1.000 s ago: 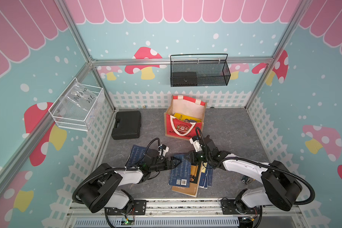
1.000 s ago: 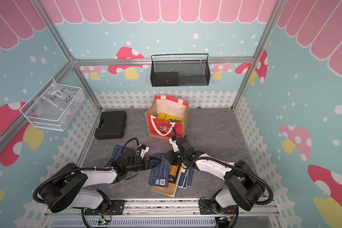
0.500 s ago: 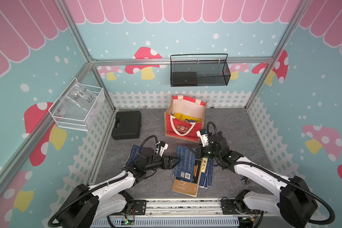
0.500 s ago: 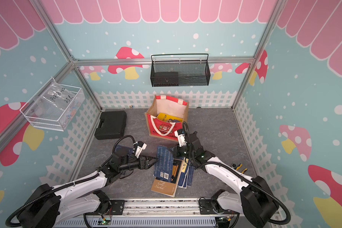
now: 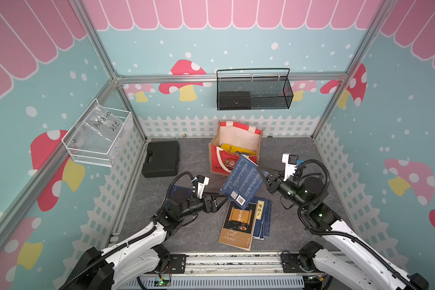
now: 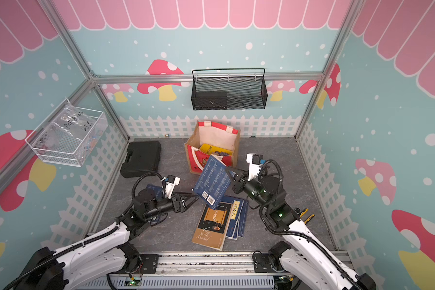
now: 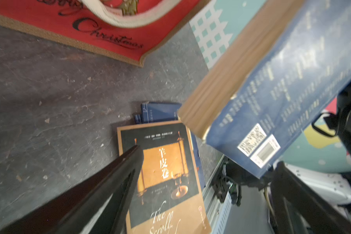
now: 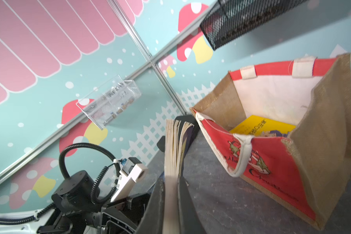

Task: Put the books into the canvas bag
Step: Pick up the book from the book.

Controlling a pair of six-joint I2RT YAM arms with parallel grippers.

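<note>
Dark blue book [image 5: 244, 185] hung tilted in the air just in front of the canvas bag [image 5: 236, 134], with its upper corner overlapping the bag's front panel in both top views. We noted the right gripper [image 5: 261, 173] clamped tight on one long edge. In the right wrist view the page block sat between the jaws and the pages fanned loose at the far end. The left gripper [image 5: 222, 200] stood spread wide and empty, low near the book's bottom corner. We could not tell whether it touched the book.

A yellow book [image 5: 236, 150] lay inside the bag against the white lining. On the surface [image 5: 299, 155] we logged the black-and-tan scroll book [image 5: 239, 223] on top of a few blue books [image 5: 264, 221]. Another blue book [image 5: 180, 188] was partly hidden under the left arm.

We judged the step in hand to be carrying the held book over the bag mouth and letting it go.

Notes for doing it well:
- Raise the book above the front rim and the drooping white handle [image 8: 244, 154] before moving it back.
- Turn it edge-down, parallel to the front panel, so it slides in beside the yellow one.
- Move slowly, because a floppy paperback gripped by one edge may swing or slip.
- Release only once the lower edge is inside the bag.
- The bag looked light and unbraced, so a knock on the front panel could shove or tip it. The free left gripper might steady the rim.
</note>
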